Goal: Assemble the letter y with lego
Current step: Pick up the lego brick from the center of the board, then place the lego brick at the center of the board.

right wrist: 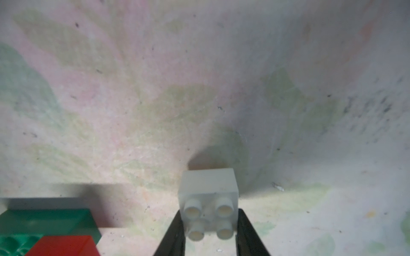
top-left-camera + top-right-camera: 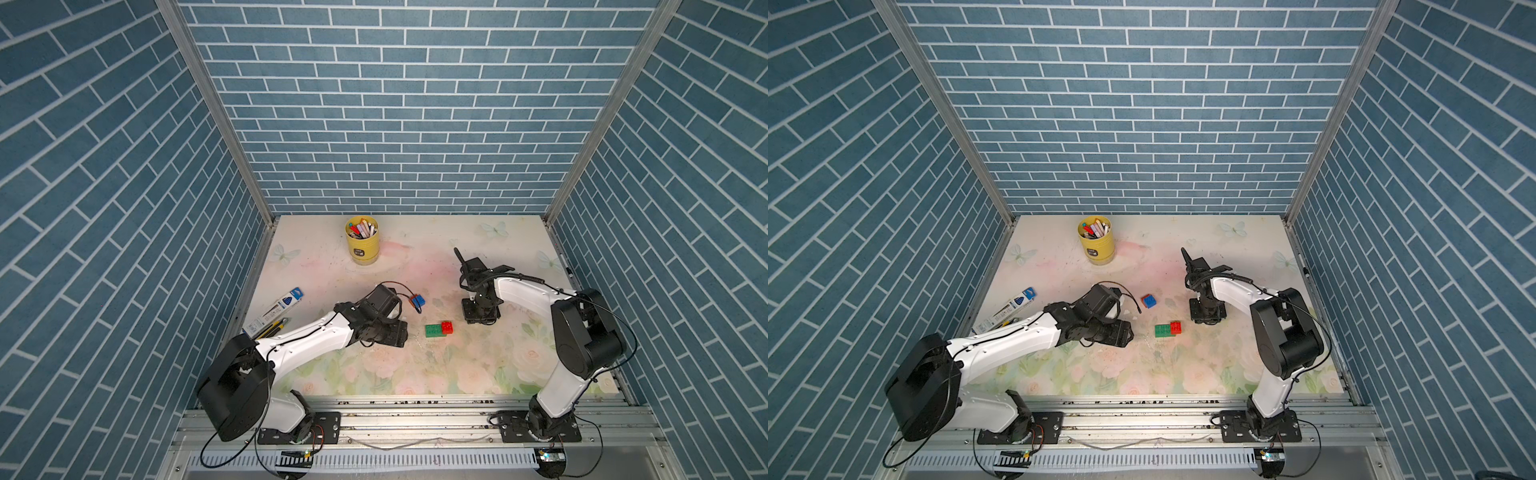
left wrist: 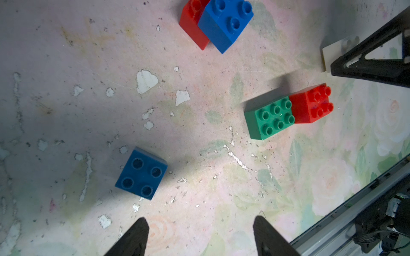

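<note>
My right gripper (image 1: 209, 212) is shut on the white brick (image 1: 208, 188), one finger against each side, studs facing the camera, low over the mat. Beside it lies the green brick (image 1: 44, 219) with a red brick (image 1: 64, 246) on its end; in both top views this pair sits mid-table (image 2: 433, 330) (image 2: 1162, 330). My left gripper (image 3: 200, 219) is open with nothing between its fingers. Ahead of it lies a lone blue brick (image 3: 141, 174). Farther off, a blue brick (image 3: 225, 22) sits partly on a second red brick (image 3: 192, 24).
A yellow cup of pens (image 2: 361, 245) stands at the back. A blue-and-white box (image 2: 274, 309) and a yellow utility knife (image 2: 276, 326) lie at the left edge. An aluminium rail (image 2: 415, 419) runs along the front.
</note>
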Controlling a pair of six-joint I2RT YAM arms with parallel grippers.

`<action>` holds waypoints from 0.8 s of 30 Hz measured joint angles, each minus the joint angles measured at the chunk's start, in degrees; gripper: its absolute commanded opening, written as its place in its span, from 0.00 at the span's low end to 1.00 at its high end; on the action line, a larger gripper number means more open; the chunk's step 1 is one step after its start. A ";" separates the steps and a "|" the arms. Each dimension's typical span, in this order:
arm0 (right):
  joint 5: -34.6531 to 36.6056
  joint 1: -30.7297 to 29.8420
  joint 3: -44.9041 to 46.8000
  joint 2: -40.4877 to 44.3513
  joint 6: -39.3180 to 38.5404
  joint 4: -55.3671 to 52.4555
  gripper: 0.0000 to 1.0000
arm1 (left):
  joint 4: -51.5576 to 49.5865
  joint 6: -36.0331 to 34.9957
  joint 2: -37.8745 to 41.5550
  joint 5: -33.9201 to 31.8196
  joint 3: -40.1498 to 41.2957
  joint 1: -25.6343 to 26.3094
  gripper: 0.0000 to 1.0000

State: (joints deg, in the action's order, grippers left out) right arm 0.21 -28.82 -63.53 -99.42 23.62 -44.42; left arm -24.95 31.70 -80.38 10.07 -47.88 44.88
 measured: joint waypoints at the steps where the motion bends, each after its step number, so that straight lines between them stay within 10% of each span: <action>1: 0.07 -0.66 -0.66 0.35 0.04 -0.63 0.29 | 0.00 0.02 0.00 -0.02 0.00 0.00 0.77; 24: -6.62 -20.68 -20.96 -9.29 3.69 -4.79 0.29 | -7.65 2.16 15.91 -5.97 7.08 -8.66 0.78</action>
State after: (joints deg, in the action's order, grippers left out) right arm -6.42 -49.50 -84.49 -108.71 27.31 -49.21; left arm -32.60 33.87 -64.47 4.10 -40.80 36.23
